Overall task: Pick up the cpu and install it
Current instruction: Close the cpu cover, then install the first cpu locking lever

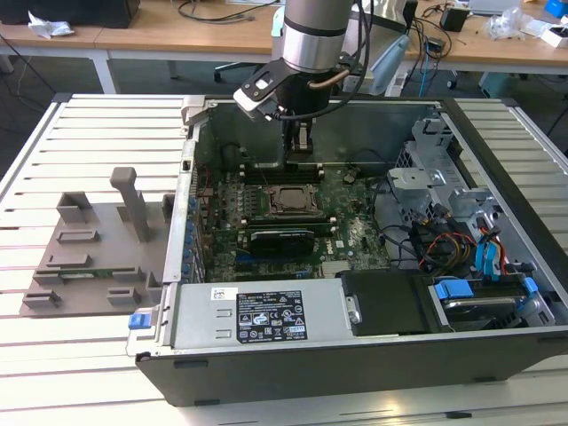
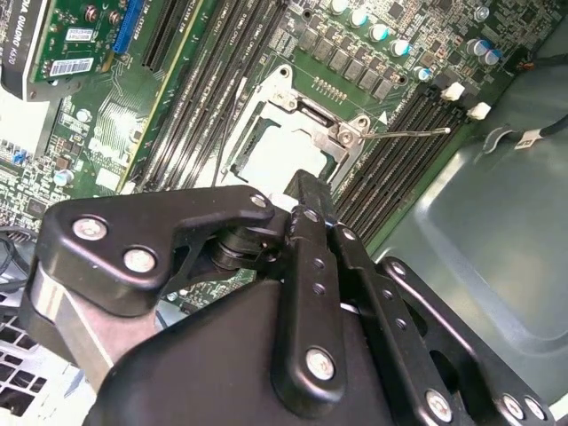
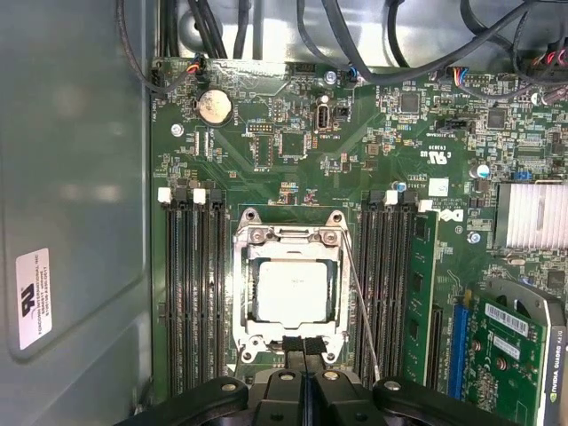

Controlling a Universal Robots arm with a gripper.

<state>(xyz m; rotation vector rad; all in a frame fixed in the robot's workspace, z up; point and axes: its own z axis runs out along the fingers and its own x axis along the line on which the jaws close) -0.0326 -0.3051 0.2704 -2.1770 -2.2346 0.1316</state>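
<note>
The cpu (image 3: 291, 293), a flat square chip with a silver-grey top, lies inside the metal socket frame (image 3: 244, 297) on the green motherboard (image 3: 266, 133). It shows again in the second wrist view (image 2: 288, 151) and in the exterior view (image 1: 288, 199). My gripper (image 3: 303, 344) hovers just off the socket's edge, fingers pressed together with nothing between them. In the exterior view the gripper (image 1: 302, 153) hangs above the board, slightly behind the socket. The socket's thin wire lever (image 3: 359, 302) stands beside the frame.
Black memory slots (image 3: 191, 293) flank the socket on both sides. A graphics card (image 3: 515, 355) sits close by. The open computer case (image 1: 355, 355) walls in the board, with drive cages and cables (image 1: 461, 240) at the exterior view's right. A grey plastic tray (image 1: 89, 257) lies outside the case.
</note>
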